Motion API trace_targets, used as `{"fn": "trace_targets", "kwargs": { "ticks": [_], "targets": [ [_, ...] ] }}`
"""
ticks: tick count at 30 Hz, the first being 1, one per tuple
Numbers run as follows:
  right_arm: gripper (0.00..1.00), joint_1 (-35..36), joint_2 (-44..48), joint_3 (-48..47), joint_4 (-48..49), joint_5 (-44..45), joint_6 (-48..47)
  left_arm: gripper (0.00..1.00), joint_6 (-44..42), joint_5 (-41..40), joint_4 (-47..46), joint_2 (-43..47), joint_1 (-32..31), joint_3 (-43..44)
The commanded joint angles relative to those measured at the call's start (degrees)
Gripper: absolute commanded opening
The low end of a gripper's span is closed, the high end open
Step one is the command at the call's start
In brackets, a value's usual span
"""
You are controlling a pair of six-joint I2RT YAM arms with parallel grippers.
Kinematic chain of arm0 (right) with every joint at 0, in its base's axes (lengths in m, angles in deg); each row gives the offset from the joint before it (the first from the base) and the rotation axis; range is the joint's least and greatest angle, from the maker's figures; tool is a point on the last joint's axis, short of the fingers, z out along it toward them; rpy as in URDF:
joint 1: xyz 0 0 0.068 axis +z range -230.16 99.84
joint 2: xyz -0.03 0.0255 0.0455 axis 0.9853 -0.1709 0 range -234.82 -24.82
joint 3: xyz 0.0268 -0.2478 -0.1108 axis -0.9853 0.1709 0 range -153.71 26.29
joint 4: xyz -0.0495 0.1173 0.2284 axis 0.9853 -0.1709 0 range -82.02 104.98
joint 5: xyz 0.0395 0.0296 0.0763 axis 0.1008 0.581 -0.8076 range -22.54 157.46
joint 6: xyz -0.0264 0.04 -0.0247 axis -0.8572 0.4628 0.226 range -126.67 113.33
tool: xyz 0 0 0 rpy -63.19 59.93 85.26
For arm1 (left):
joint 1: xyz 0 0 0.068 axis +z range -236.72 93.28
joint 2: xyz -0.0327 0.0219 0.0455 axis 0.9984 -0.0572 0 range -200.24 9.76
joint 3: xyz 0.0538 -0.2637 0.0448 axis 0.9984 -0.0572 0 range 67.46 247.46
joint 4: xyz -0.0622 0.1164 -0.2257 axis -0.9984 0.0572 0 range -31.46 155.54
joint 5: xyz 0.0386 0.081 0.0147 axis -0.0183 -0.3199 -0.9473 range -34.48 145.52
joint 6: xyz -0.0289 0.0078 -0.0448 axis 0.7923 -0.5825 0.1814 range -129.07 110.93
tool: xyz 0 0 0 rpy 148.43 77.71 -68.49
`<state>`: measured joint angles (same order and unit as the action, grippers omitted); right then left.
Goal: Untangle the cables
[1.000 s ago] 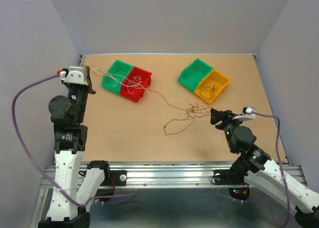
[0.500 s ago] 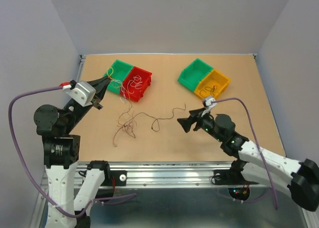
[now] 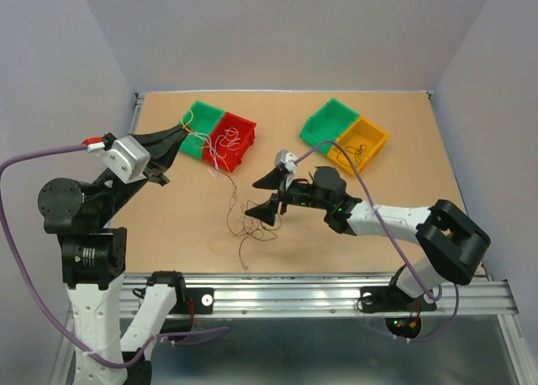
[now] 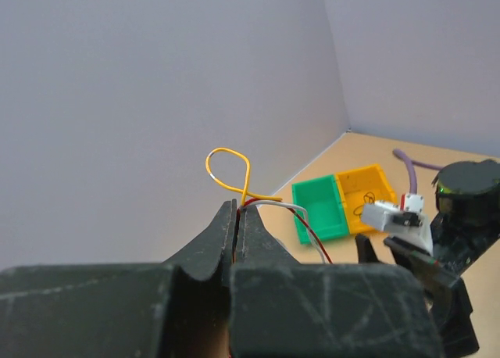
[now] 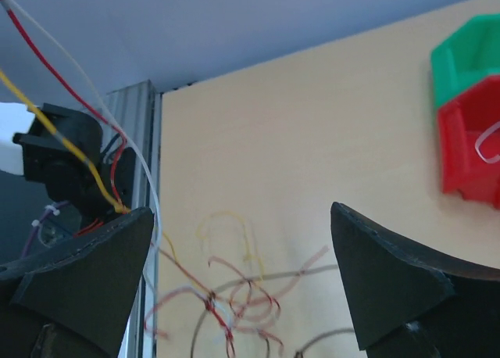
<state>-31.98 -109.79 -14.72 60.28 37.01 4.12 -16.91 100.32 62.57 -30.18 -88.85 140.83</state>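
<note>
The cables are thin curly wires in red, yellow, white and brown. My left gripper (image 3: 182, 133) is raised above the table's left side and shut on their upper ends; in the left wrist view the jaws (image 4: 237, 211) pinch a yellow loop (image 4: 228, 167) with red and white strands. From there the strands hang down to a knotted clump (image 3: 244, 224) on the table. My right gripper (image 3: 262, 197) reaches in from the right and stands wide open beside that clump. In the right wrist view the clump (image 5: 234, 299) lies below the gap between the fingers (image 5: 242, 213), untouched.
A green bin (image 3: 197, 126) joined to a red bin (image 3: 233, 141) with loose wires sits at the back left. A second green bin (image 3: 323, 123) and a yellow bin (image 3: 361, 143) holding a dark wire sit at the back right. Grey walls enclose the table.
The right arm has swung left across the table to the clump and its jaws have opened wide. The left gripper, still shut, has pulled the cables upward.
</note>
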Motion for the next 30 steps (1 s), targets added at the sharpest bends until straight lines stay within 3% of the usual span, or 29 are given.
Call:
{"fn": "trace_targets", "kwargs": {
  "ticks": [1, 8, 11, 15, 17, 21, 24, 26, 28, 30],
  "targets": [
    [1.0, 3.8, -5.6, -7.6, 5.7, -3.9, -2.6, 0.0, 3.7, 2.0, -3.8, -1.4, 0.3, 2.7],
    [0.97, 7.5, -14.1, -15.3, 6.1, -4.6, -3.1, 0.0, 7.6, 2.6, -8.9, -4.9, 0.3, 6.3],
    [0.84, 8.2, -16.5, -15.9, 6.1, -2.7, -3.1, 0.0, 7.7, -0.7, -10.0, -6.5, 0.3, 8.9],
    [0.56, 8.5, -18.3, -14.5, 6.2, 1.6, -2.9, 0.0, 7.9, -6.8, -11.7, -9.2, 0.3, 15.1],
    [0.55, 8.7, -18.6, -13.3, 6.2, 5.7, -2.6, 0.0, 9.4, -9.3, -12.0, -10.3, 0.3, 18.1],
    [0.43, 8.9, -19.2, -10.7, 5.8, 16.0, -0.9, 0.0, 10.2, -15.7, -12.2, -13.7, 0.3, 28.8],
    [0.25, 8.9, -19.0, -8.5, 5.5, 23.0, 1.2, 0.0, 10.5, -20.7, -12.1, -14.9, 0.3, 34.3],
    [0.24, 8.9, -18.8, -6.3, 5.7, 25.3, 1.0, 0.0, 10.9, -22.6, -11.9, -15.4, 0.3, 38.6],
    [0.06, 8.9, -18.6, -5.0, 5.7, 25.2, 1.0, 0.0, 11.1, -24.1, -12.1, -15.3, 0.3, 40.7],
    [0.03, 8.9, -17.6, -2.7, 5.7, 26.8, 1.4, 0.0, 11.1, -29.2, -12.9, -15.3, 0.3, 41.9]
  ]
}}
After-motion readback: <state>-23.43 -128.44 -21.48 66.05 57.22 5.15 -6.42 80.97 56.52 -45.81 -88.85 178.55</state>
